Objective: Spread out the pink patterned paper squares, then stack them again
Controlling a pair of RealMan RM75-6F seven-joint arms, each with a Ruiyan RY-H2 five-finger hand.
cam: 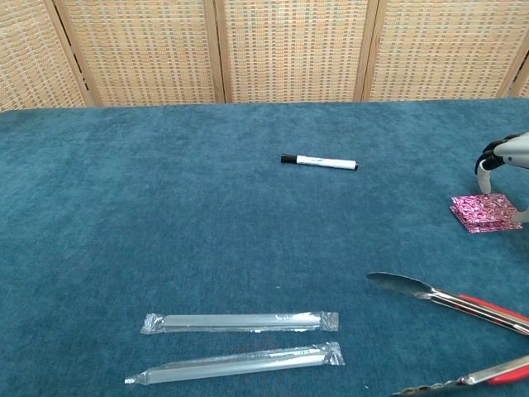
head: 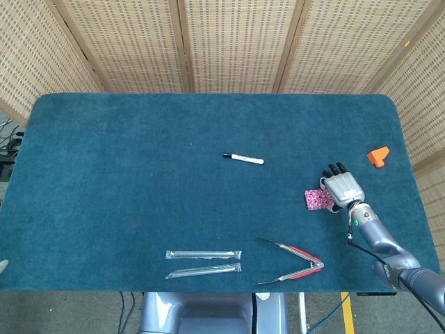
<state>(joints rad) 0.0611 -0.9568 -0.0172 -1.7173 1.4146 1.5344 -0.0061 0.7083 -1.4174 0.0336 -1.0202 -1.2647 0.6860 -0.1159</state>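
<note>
At the right of the frame we are resting our right robot hand [head: 343, 188] on the pink paper squares [head: 318, 200] — fingers gripping the top one by its edges.

Paper squares [head: 318, 199] just left of right hand [head: 342, 188]

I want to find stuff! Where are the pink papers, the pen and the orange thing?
pink papers [cam: 481, 212], chest view, middle of the top sheet
pen [head: 245, 159], head view, middle of its white barrel
orange thing [head: 378, 156], head view, its middle
</note>
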